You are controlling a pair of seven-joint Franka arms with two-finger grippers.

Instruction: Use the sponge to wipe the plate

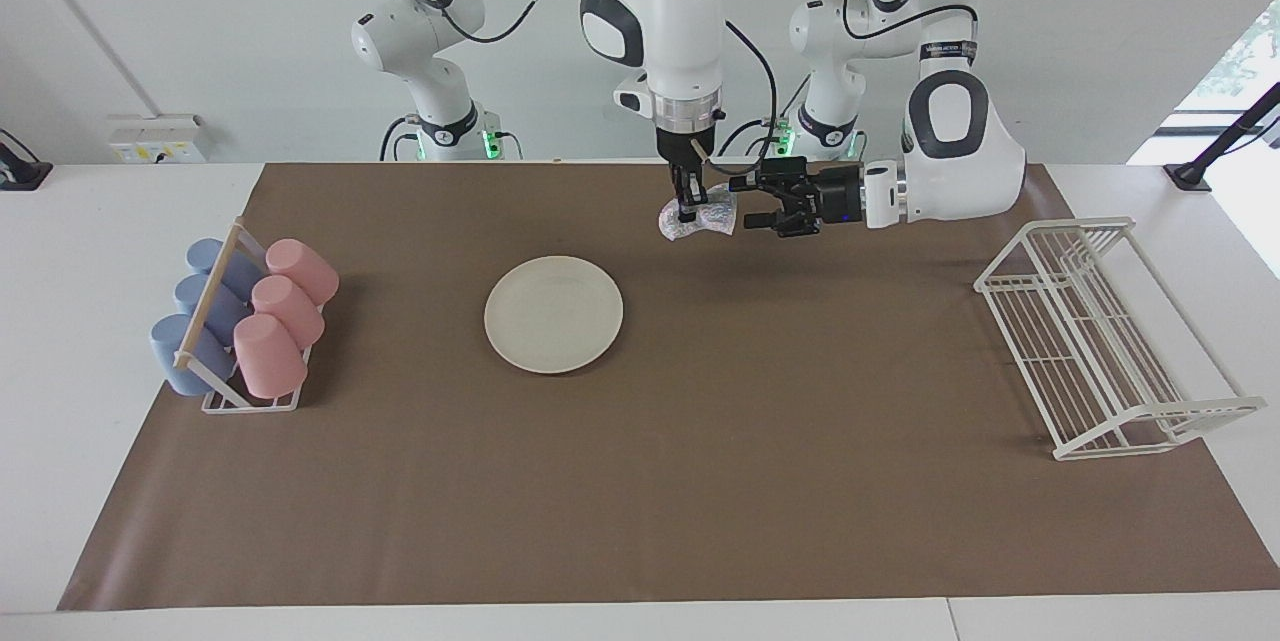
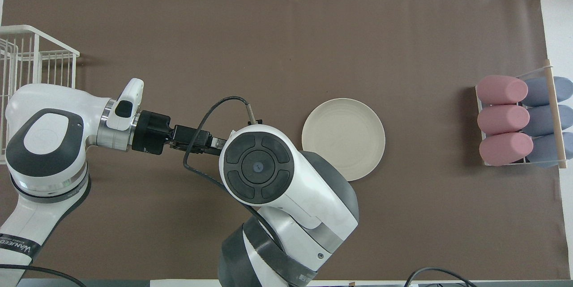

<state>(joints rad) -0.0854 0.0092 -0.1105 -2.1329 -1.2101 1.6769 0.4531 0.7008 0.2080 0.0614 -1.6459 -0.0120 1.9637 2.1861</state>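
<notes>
Lying flat and bare on the brown mat (image 1: 700,481) near the table's middle: the plate (image 1: 553,313). Off it, held up over the mat toward the left arm's end from the plate: the sponge (image 1: 697,218), pinched by the closed fingers of the right gripper (image 1: 686,213), pointing straight down. Just beside the sponge, reaching in level — the left gripper (image 1: 752,202), fingers parted, not touching it. Toward the right arm's end from the plate: a cup rack (image 1: 225,399) loaded with pink cups (image 1: 283,316) and blue cups (image 1: 205,311) on their sides. Toward the left arm's end — a white wire rack (image 1: 1100,341).
</notes>
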